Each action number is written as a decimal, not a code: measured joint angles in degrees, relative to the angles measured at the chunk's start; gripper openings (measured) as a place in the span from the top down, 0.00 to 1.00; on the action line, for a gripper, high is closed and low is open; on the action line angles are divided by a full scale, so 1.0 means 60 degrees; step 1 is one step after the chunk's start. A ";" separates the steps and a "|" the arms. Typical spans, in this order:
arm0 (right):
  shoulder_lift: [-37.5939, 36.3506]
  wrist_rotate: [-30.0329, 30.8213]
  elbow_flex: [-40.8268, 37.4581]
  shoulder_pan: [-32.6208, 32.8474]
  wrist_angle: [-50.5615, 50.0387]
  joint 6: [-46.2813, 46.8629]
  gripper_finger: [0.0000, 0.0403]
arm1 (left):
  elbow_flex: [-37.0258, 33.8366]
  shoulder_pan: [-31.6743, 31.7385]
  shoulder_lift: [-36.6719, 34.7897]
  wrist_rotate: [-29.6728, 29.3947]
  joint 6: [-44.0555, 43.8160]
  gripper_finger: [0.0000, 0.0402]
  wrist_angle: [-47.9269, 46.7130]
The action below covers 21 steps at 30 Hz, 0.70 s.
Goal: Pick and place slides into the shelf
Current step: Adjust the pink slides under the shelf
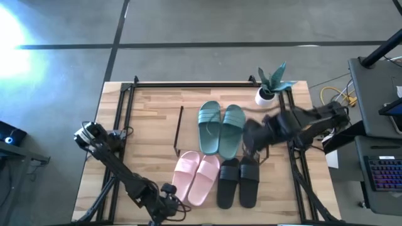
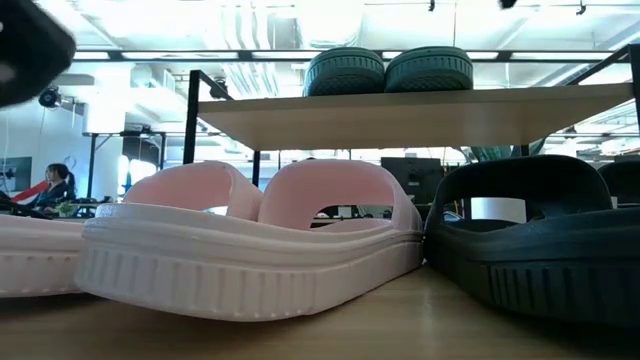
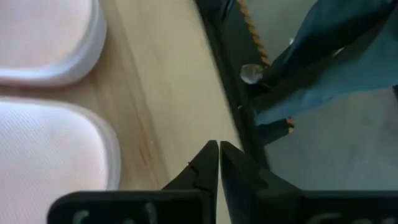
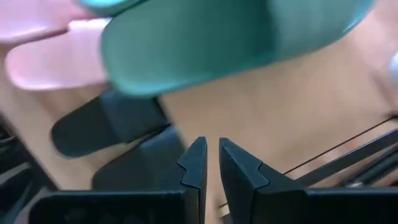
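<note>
From above, the right gripper (image 1: 251,135) hovered beside the teal slides (image 1: 222,129) on the shelf (image 1: 182,132), its arm reaching in from the right; the pink slides (image 1: 196,178) and black slides (image 1: 239,182) lay lengthwise on the table, near its front edge. The left gripper (image 1: 169,204) waited at the front edge. Level, the teal slides (image 2: 388,70) sat atop the shelf board (image 2: 420,115). Left wrist: jaws nearly pressed together, empty. Right wrist: jaws barely parted, holding nothing.

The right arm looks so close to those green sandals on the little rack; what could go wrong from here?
Two risks, I think. The right gripper, empty and nearly shut, is right beside the green sandals, so a swing could knock one off the shelf. The potted plant next to that arm could be tipped. The left gripper waits at the table's front edge.
</note>
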 joint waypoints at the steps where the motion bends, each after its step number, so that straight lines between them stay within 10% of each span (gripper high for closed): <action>1: 0.0004 0.0002 -0.0093 0.0368 0.0104 0.0363 0.91 | -0.0005 -0.0005 0.0104 -0.0036 0.0017 1.00 -0.0020; 21: 0.0022 0.0035 -0.4125 0.3649 0.8070 0.4980 0.91 | -0.1031 0.0302 0.0360 -0.1504 0.1232 1.00 0.0035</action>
